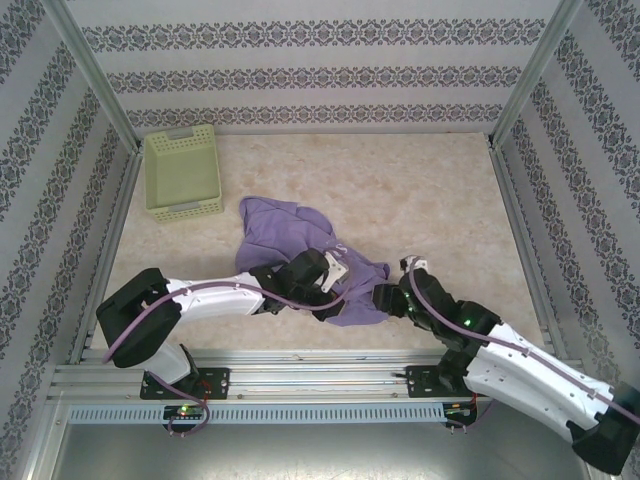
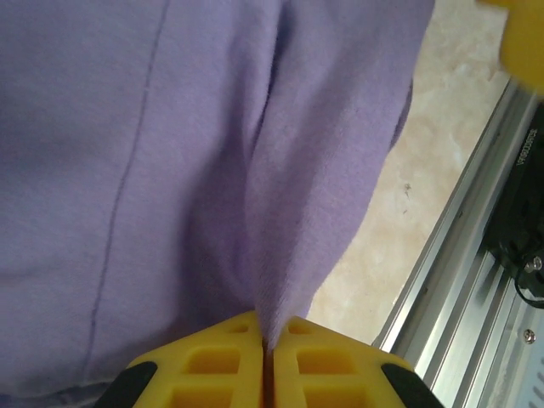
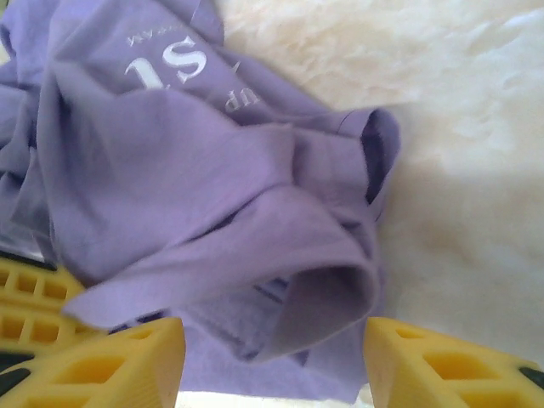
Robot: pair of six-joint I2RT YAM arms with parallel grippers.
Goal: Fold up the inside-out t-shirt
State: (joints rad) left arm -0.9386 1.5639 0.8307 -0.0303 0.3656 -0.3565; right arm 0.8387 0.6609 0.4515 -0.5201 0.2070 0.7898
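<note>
Striped patterned walls [image 1: 300, 60], seemingly marble tabletop [image 1: 420, 190]

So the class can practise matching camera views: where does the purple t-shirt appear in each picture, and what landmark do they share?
Top external: t-shirt crumpled just below centre.
Left wrist: fills left and centre; a fold is pinched in the left tool.
Right wrist: left and centre, lettering top left, above the open right tool.
Shared landmark: the beige table.

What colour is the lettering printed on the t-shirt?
White lettering on the lavender t-shirt; clearest in the right wrist view.
</note>
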